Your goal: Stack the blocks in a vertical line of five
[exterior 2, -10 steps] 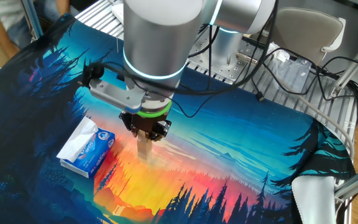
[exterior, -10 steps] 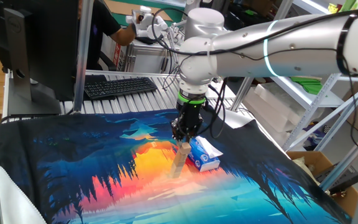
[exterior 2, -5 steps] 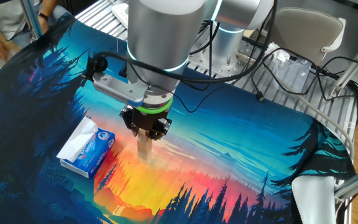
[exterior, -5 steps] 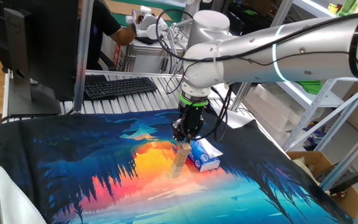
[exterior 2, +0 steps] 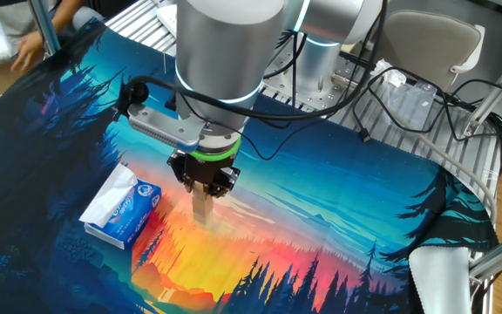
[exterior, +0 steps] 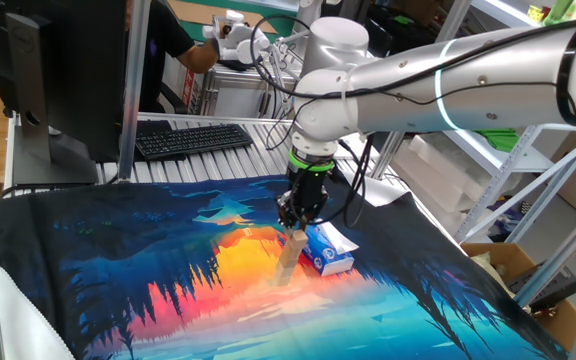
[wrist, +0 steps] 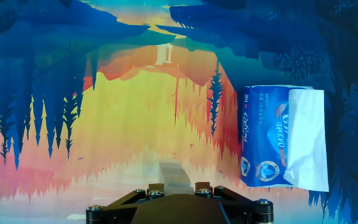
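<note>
The blocks (exterior: 289, 257) stand as one slightly leaning tan column on the orange part of the cloth, also seen in the other fixed view (exterior 2: 203, 210). I cannot tell how many cubes it holds. My gripper (exterior: 296, 226) hangs straight above it, fingertips at the level of the column's top (exterior 2: 204, 191). In the hand view the top block (wrist: 174, 173) shows between my fingertips (wrist: 155, 188), with a narrow gap on the right side. The jaws stand slightly apart around it.
A blue-and-white tissue box (exterior: 327, 249) lies just right of the column, also seen in the other fixed view (exterior 2: 122, 207) and the hand view (wrist: 281, 137). A keyboard (exterior: 190, 138) and a monitor (exterior: 60, 70) stand behind the cloth. A person's hand (exterior 2: 24, 48) moves at the far corner.
The gripper stays over the column. The arm's upper joints shifted slightly a second ago, then held. A person's hand moves at the cloth's far corner.
</note>
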